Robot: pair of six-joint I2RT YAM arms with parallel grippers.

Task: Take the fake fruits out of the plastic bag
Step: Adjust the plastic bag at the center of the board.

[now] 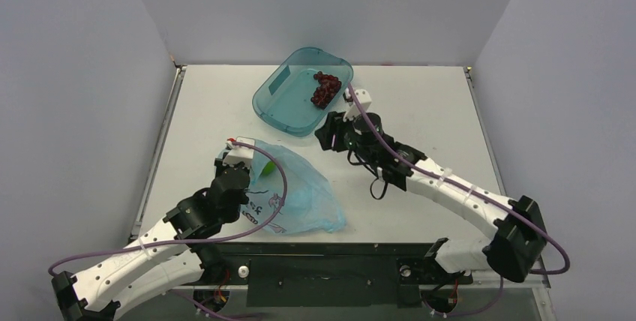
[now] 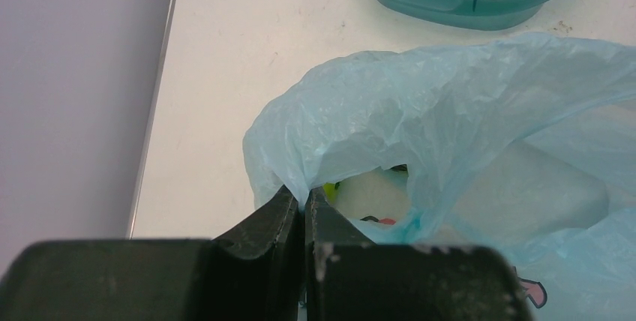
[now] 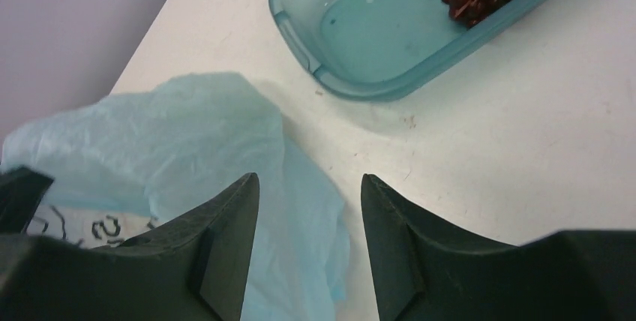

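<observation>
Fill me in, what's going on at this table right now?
The left gripper is shut on the rim of the plastic bag, holding its mouth open. The grapes already lie in the teal tub. The right gripper is open and empty near the tub, pointed toward the bag. A sliver of green fruit shows inside the bag, not yet taken out.

Robot lab test cell. White table (image 1: 427,103) boxed in by plain grey walls (image 1: 322,6) on three sides. Left arm (image 1: 142,259) and right arm (image 1: 459,192) bolted at a black rail (image 1: 322,272), purple cables (image 1: 286,184) exposed. Staged props: teal tub (image 1: 281,103), plastic bag (image 1: 307,193).
</observation>
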